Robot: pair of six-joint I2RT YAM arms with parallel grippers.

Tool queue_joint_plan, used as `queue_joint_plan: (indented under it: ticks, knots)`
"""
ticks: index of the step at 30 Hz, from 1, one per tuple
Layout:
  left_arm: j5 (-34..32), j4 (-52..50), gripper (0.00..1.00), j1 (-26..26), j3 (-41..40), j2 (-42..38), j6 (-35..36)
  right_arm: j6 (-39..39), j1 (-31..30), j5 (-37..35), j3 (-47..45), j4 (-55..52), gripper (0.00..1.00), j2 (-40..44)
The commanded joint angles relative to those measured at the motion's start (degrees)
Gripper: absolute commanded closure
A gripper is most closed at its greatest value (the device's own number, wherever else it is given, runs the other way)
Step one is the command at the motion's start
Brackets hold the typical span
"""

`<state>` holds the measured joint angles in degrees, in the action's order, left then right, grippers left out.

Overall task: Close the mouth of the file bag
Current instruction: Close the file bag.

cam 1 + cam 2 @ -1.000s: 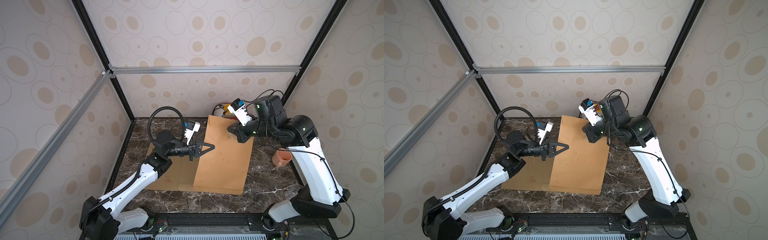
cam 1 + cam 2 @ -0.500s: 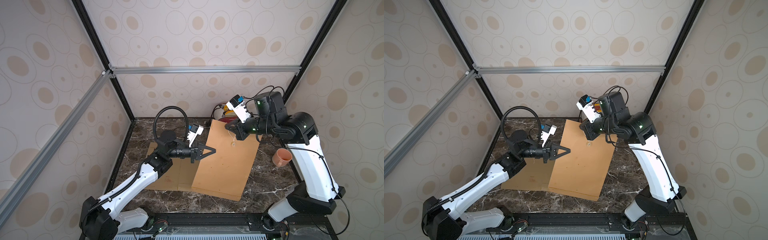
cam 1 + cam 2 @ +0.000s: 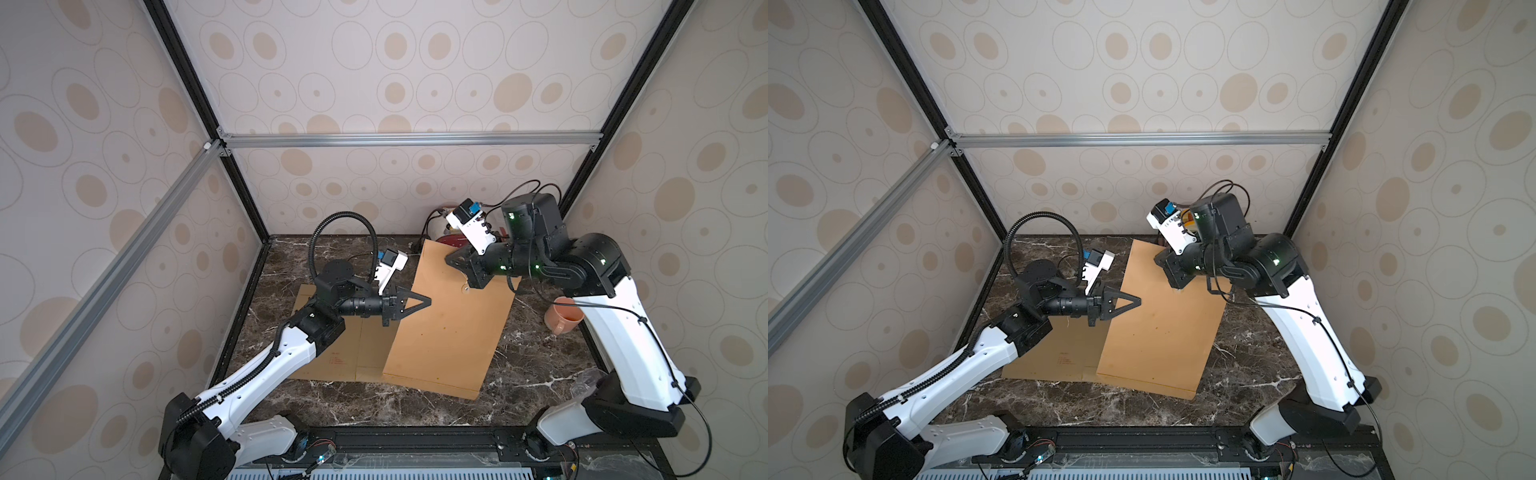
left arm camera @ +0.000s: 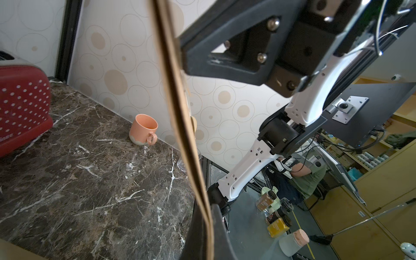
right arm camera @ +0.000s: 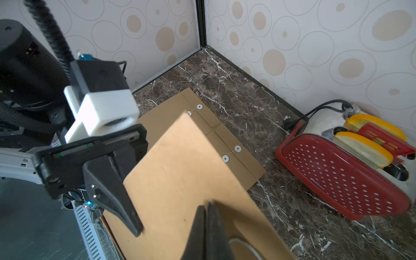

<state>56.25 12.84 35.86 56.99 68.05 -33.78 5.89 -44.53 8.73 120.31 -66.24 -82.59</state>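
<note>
The brown file bag (image 3: 453, 328) (image 3: 1158, 332) is tilted, held up off the table with its far end high and its near end lower. My left gripper (image 3: 428, 299) (image 3: 1138, 300) is shut on its left edge; the left wrist view shows the bag (image 4: 177, 101) edge-on between the gripper's (image 4: 208, 238) closed jaws. My right gripper (image 3: 448, 260) (image 3: 1158, 261) is shut on the bag's thin white string. In the right wrist view its tips (image 5: 206, 209) pinch the white string in front of the paper (image 5: 180, 175). The mouth itself is hidden.
Other file bags (image 3: 332, 357) (image 5: 225, 139) lie flat under the lifted one. A red dotted toaster (image 5: 337, 180) (image 4: 22, 101) stands at the back. A pink mug (image 3: 561, 318) (image 4: 144, 130) sits by the right wall. The marble table (image 3: 536, 374) is walled on three sides.
The bag has swung clockwise, its near end sliding slightly left. The right gripper barely moved. The left gripper lowered slightly. Both stayed shut.
</note>
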Motion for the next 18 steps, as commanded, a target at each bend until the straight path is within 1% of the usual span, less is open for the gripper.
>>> queue_joint_plan:
  ticks: [1, 4, 7, 9, 13, 16, 18]
  knots:
    - [-2.8, -3.5, 1.00, 0.4, 3.1, -1.9, 4.7, -0.5, 0.4, -2.2, -4.9, 6.0, 0.98, 7.4]
    - [-2.3, -3.4, 1.00, 0.4, 3.2, -1.7, 4.7, -1.9, 0.6, -2.7, -7.5, 7.2, 0.97, 10.1]
    - [-2.1, -3.4, 1.00, 0.4, 3.1, -1.6, 4.8, -5.7, 0.7, -2.6, -5.4, 3.5, 0.90, 9.9]
    - [-1.7, -3.3, 1.00, 0.4, 3.2, -1.7, 4.9, -10.7, 0.7, -0.4, -5.1, 1.9, 0.87, 10.1]
    - [-0.3, -3.1, 1.00, 0.4, 3.5, -1.6, 4.6, -20.9, 0.7, 4.2, -8.3, 2.4, 0.75, 11.8]
    - [-0.1, -2.6, 1.00, 0.4, 3.4, -1.7, 4.2, -22.9, 0.6, 2.1, -10.8, 4.1, 0.70, 13.0]
    - [-0.1, -2.4, 1.00, 0.4, 3.4, -1.7, 4.0, -22.6, 0.7, 2.0, -12.3, 4.6, 0.71, 13.4]
